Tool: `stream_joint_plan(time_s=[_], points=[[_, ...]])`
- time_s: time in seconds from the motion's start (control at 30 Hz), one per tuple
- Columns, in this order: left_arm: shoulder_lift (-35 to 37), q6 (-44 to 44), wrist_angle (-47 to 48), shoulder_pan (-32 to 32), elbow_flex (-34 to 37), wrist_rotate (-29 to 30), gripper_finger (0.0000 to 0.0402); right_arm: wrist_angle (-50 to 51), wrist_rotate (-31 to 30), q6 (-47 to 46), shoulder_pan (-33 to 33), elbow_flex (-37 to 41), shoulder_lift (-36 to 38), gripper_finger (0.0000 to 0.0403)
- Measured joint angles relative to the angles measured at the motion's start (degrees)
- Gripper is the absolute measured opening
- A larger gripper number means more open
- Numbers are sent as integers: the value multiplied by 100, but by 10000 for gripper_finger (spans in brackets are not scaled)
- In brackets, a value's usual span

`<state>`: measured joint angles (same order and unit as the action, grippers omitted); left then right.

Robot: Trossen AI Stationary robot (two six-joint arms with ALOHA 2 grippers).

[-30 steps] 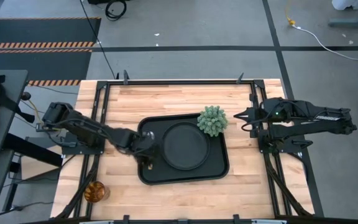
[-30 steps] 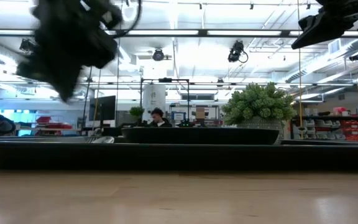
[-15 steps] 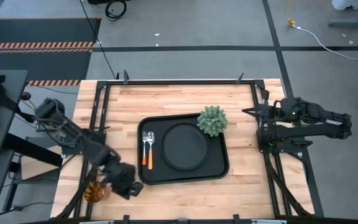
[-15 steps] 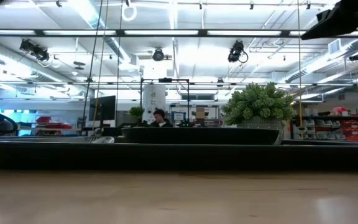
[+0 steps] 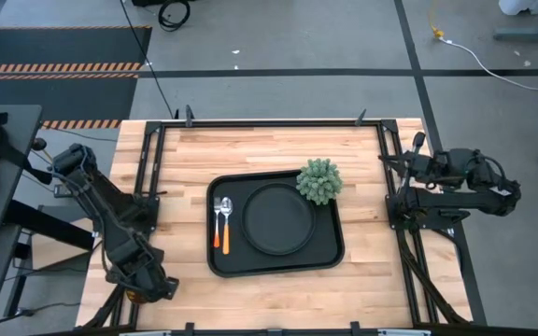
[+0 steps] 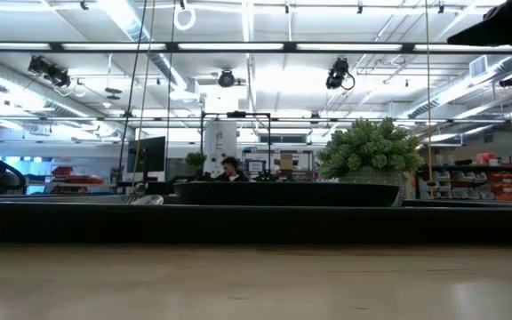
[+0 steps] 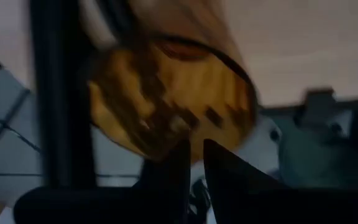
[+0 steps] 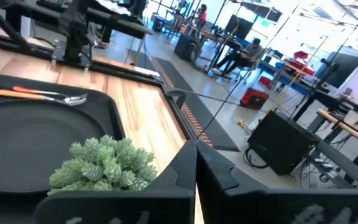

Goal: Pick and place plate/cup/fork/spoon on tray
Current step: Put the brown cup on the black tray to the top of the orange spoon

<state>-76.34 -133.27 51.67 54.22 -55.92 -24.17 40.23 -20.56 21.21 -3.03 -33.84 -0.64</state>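
Observation:
The black tray [image 5: 330, 259] lies mid-table with the round black plate [image 5: 276, 219] on it. The red-handled fork [image 5: 218, 233] and the spoon [image 5: 226, 210] lie side by side on the tray's left part. The amber cup [image 7: 166, 93] stands at the table's near left corner, almost hidden under my left gripper [image 5: 146, 283] in the high view. My left gripper [image 7: 196, 152] is slightly open just in front of the cup. My right gripper [image 5: 389, 161] is shut and empty at the table's right edge; it also shows in its own wrist view [image 8: 196, 152]. My left gripper's slightly open fingertips [image 7: 182, 155] stand right at the cup's rim [image 7: 185, 134], coming from above. I cannot tell whether they touch it. The cup stands on the table.
A green succulent plant [image 5: 318, 180] sits on the tray's far right corner, beside the plate. In the low view the tray [image 6: 238, 222], the plate [image 6: 283, 193] and the plant [image 6: 369, 149] show edge-on. Bare wood lies around the tray on all sides.
My left gripper has swung from the tray's left part toward the table's near left corner and now stands over the cup. The fork and spoon it covered now show on the tray. My right arm has drawn back a little toward the right edge.

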Motion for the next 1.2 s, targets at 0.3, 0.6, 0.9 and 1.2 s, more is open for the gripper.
stream_joint_plan(time_s=[0.3, 0.6, 0.9, 1.2], points=[[-2, -13, -106, -41, 0, 542, 72, -40, -223, 0, 0, 59, -15, 8], [37, 143, -298, -166, 0, 571, 193, -55, -238, -1, 0, 59, -15, 8], [26, 300, -379, -160, 0, 1102, 286, -55, -238, -2, 0, 59, -16, 8], [-415, 352, -272, -166, 11, 1048, 222, -64, -238, -22, 0, 61, -17, 8]])
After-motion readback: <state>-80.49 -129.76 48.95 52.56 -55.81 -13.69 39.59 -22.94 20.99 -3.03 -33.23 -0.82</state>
